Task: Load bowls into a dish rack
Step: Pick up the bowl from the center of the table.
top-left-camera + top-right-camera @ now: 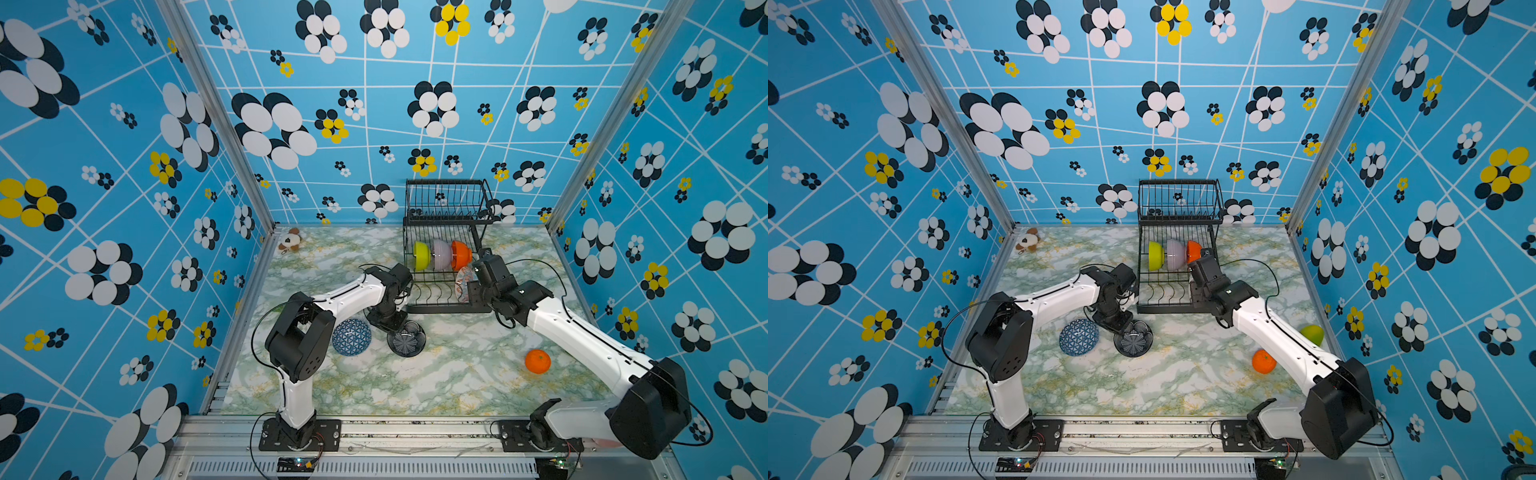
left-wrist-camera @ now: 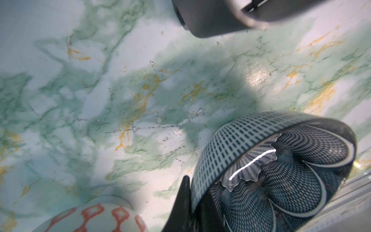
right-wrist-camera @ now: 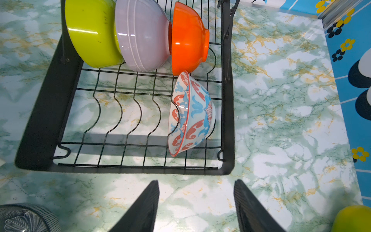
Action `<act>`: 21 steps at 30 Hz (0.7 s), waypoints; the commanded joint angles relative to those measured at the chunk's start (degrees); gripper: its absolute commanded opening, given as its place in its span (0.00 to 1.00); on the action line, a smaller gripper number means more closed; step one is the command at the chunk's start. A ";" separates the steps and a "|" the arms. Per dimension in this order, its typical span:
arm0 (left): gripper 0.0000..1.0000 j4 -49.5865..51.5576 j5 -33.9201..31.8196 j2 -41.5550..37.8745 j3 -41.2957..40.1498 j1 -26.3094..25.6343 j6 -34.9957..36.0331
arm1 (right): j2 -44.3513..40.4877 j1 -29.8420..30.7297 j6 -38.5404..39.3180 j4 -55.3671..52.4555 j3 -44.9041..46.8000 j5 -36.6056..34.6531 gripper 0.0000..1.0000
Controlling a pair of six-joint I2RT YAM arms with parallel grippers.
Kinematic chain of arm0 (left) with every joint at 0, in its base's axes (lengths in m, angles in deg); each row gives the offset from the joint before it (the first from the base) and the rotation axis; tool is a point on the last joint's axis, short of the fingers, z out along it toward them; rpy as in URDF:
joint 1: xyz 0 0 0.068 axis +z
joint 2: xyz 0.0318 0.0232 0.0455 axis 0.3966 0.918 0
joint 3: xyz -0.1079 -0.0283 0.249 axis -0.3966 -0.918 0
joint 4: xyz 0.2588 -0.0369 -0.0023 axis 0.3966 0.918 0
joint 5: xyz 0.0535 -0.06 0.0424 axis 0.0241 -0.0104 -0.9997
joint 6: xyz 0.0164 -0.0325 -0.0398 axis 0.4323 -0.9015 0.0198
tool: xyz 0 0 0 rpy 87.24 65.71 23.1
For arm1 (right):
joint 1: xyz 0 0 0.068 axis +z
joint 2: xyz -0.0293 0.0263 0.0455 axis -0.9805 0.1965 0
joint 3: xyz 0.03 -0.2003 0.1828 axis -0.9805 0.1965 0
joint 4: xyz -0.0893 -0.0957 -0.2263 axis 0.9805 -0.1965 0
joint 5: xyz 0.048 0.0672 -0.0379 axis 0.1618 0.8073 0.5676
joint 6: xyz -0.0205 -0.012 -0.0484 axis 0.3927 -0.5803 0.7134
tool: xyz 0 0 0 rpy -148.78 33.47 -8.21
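In both top views the black bowl [image 1: 406, 338] [image 1: 1133, 338] lies near the middle of the table [image 1: 457, 382], just off the near-left corner of the rack [image 1: 440, 309] [image 1: 1163, 309], which stands toward the table's far edge. The left claw [image 1: 390, 326] comes down on the bowl's far rim. The blue bowl [image 1: 351, 336] lies right way up just beside it. The green bowl [image 1: 420, 255], lilac bowl [image 1: 441, 254] and orange bowl [image 1: 460, 254] stand on edge in the rack's lower tray.

In the left wrist view, the left claw [image 2: 195, 186] is pinched tight on the black bowl [image 2: 281, 170], one finger outside the wall and one inside the rim. We cannot tell whether the bowl has left the table.

In the right wrist view, the right claw [image 3: 195, 200] is partly open and empty, above bare table just off the rack's near edge [image 3: 120, 170]. The red-and-blue bowl [image 3: 190, 114] stands in the slot at the tray's right end; the slots to its left are free.

We judge the step to be gripping the black bowl. We should lift it straight up, clear of the blue bowl, tip it on edge, and lower it into a free slot without knocking its neighbour or the right arm.
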 commanded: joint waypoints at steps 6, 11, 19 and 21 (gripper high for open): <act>0.00 -0.22 1.43 -4.01 0.47 -0.41 -0.79 | -1.97 -0.49 -2.44 -2.03 0.03 2.68 0.63; 0.00 -0.49 2.10 -5.54 0.58 -0.38 -1.17 | -1.83 -0.44 -3.59 -2.48 -0.32 5.10 0.63; 0.00 -1.09 3.17 -7.43 0.74 -0.32 -2.12 | -1.66 0.67 -5.00 -3.82 -1.59 9.01 0.69; 0.00 -1.29 3.60 -7.82 0.73 -0.23 -2.51 | -1.53 1.38 -5.42 -3.75 -1.79 10.44 0.69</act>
